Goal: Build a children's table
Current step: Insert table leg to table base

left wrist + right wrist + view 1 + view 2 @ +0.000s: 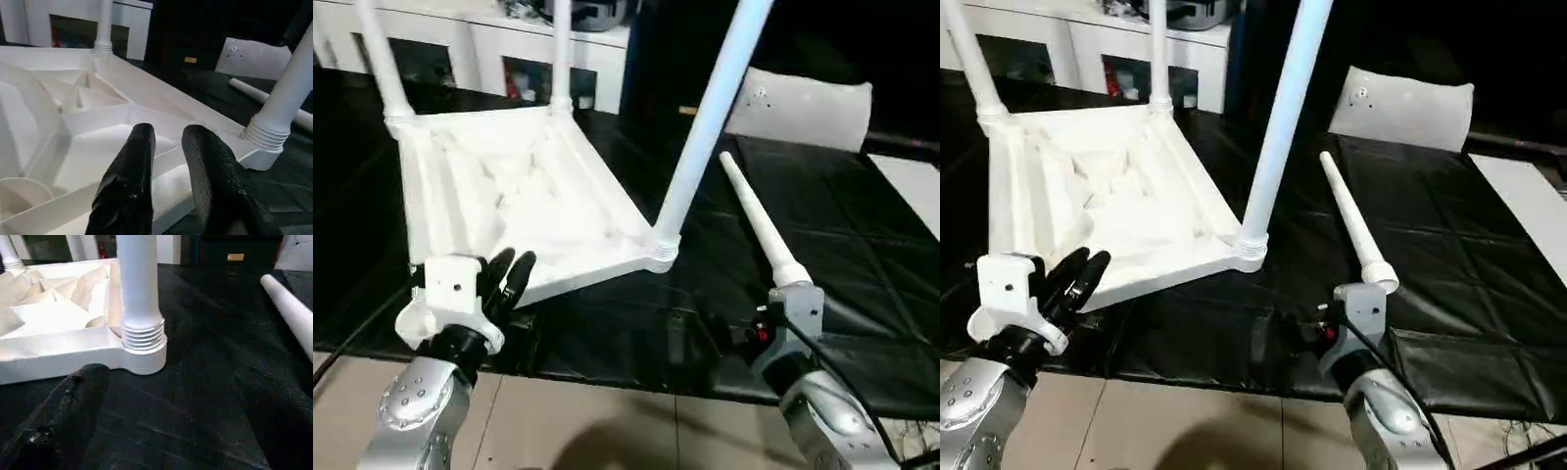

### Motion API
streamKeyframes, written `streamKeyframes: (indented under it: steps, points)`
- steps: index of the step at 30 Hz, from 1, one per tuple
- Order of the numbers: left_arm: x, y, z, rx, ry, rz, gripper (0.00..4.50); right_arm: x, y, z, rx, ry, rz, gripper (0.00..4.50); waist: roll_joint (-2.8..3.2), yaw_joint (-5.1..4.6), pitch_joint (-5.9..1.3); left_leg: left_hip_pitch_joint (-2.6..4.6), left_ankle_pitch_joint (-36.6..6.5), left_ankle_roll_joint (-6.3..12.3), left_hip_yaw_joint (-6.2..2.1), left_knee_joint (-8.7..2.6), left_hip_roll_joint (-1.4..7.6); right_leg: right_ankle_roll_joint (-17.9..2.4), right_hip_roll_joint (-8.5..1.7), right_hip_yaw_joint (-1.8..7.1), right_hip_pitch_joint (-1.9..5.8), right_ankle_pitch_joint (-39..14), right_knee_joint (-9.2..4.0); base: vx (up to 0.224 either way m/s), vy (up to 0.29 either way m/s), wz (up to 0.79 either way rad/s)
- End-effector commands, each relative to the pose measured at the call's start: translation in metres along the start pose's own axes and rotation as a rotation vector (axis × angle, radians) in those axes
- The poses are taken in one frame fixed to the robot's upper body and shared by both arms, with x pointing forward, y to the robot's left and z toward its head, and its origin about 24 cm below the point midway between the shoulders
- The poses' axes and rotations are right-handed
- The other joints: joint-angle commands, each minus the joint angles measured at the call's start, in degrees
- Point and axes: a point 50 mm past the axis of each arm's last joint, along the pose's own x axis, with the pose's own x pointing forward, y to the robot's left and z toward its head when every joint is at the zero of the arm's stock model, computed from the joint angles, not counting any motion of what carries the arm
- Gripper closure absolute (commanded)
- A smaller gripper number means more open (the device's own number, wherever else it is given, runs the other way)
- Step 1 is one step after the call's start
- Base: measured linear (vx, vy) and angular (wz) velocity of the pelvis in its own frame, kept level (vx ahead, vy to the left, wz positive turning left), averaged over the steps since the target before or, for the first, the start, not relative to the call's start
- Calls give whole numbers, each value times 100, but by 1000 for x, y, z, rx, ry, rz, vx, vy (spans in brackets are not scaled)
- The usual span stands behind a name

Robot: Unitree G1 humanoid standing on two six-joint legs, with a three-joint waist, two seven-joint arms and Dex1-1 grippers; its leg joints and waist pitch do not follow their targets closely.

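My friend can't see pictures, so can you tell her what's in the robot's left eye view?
An upside-down white table top lies on a black mat with three legs standing up in its corners. A fourth leg lies loose on the mat beside it. The left gripper hovers at the top's near edge.

blk mat [822, 245] | white panel [803, 108] far edge | white cabinet [489, 49] behind

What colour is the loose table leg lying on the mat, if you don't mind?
White, like the rest; the loose leg shows best in the left eye view.
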Motion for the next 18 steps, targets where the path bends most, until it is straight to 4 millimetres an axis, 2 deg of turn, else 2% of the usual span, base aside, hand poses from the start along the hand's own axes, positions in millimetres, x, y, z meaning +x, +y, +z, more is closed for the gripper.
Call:
streamKeyframes:
  steps: [1,2,3,5,6,8,14,15,16,18]
  points:
    - [2,-4,1,-4,-7,-26,311,1,-9,2,-27,-3,-33,0,102,14,-163,-67,-814,44,-50,-481,284,-538,-522,410,86,11,-481,0,0,0]
    - [2,-5,1,-3,-7,-28,311,2,-9,2,-30,-5,-31,0,72,10,-165,-72,-753,54,-46,-479,287,-521,-515,410,86,74,-477,0,0,0]
    - [2,-5,1,1,-6,-36,311,4,-8,3,-34,-8,-25,0,94,17,-177,-64,-662,61,-44,-472,290,-522,-507,405,72,225,-458,0,0,0]
    - [2,-5,1,11,-5,-32,311,6,-7,3,-37,-9,-20,0,88,16,-167,-65,-654,66,-33,-471,287,-518,-500,404,63,288,-457,0,0,0]
    - [2,-4,2,19,-7,-28,311,7,-7,3,-37,-8,-18,0,101,19,-171,-61,-660,63,-32,-468,291,-520,-504,407,61,302,-453,0,0,0]
    - [3,-4,2,23,-8,-27,311,7,-6,3,-39,-6,-15,0,90,21,-169,-63,-673,64,-28,-471,292,-511,-500,407,63,298,-455,0,0,0]
    - [7,-3,3,61,-13,-25,311,8,-5,1,-47,2,-10,0,130,28,-167,-60,-703,36,-29,-476,295,-521,-502,410,58,258,-458,0,0,0]
    - [8,-5,3,13,-28,-44,311,8,-5,1,-47,3,-10,0,122,28,-166,-62,-715,30,-27,-474,297,-542,-510,414,61,259,-457,0,0,0]
    - [8,-5,3,11,-33,-49,335,8,-4,1,-47,3,-10,0,130,31,-167,-60,-719,23,-27,-478,299,-556,-509,411,60,264,-456,0,0,0]
    - [8,-5,5,-2,-39,-41,335,9,-4,1,-46,3,-10,0,129,26,-166,-61,-743,11,-25,-477,300,-586,-504,414,57,288,-450,0,0,0]
